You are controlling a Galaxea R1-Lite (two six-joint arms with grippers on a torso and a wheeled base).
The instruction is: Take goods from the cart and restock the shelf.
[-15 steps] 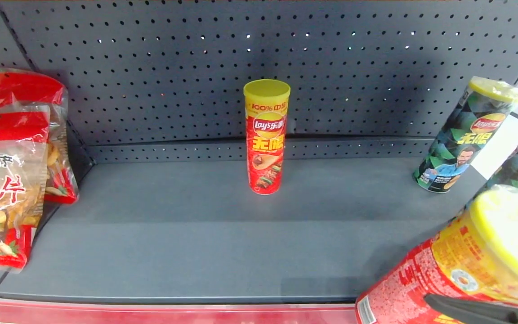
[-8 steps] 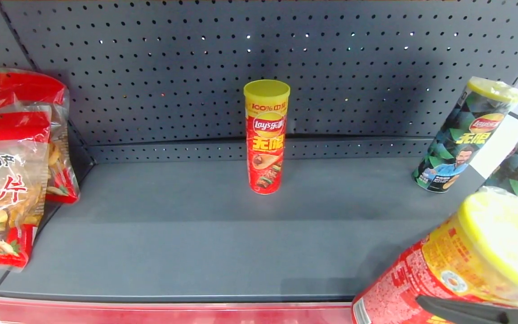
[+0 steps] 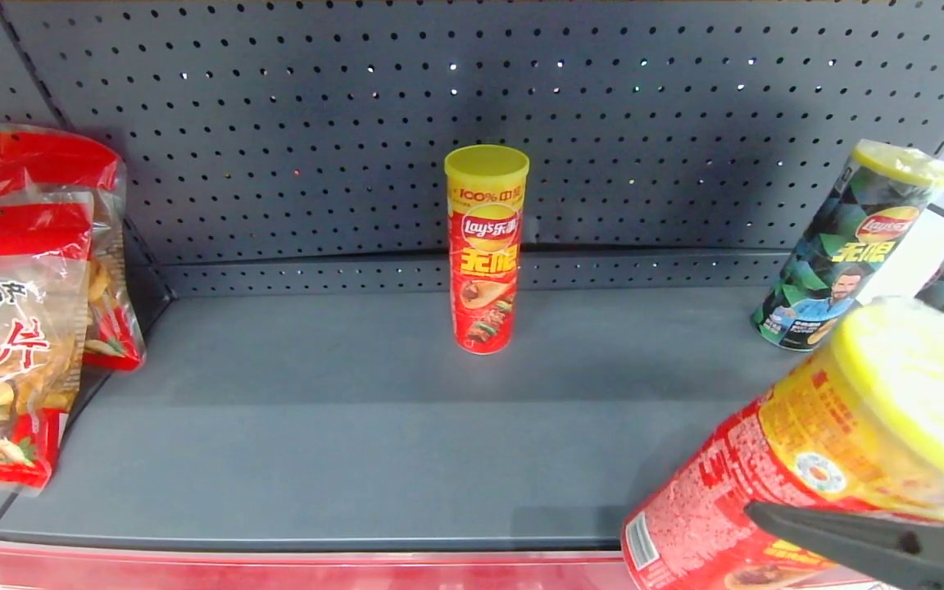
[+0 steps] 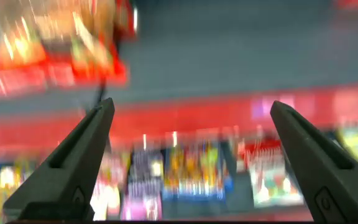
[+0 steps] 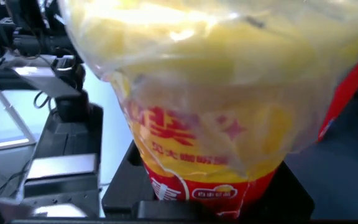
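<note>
A shop: pegboard shelf [image 3: 341, 426] stocked with snack bags [image 3: 5, 328], chip cans [image 3: 484, 250].

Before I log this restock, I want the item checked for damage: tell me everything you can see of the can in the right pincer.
The can is a tall, cardboard-looking tube, red with a yellow upper band, a yellow lid under crinkled clear film, and a barcode near its base. No dents show. It is tilted, lid up and rightward, at the shelf front's right end, clamped in the right pincer, one dark finger across its lower side.
</note>
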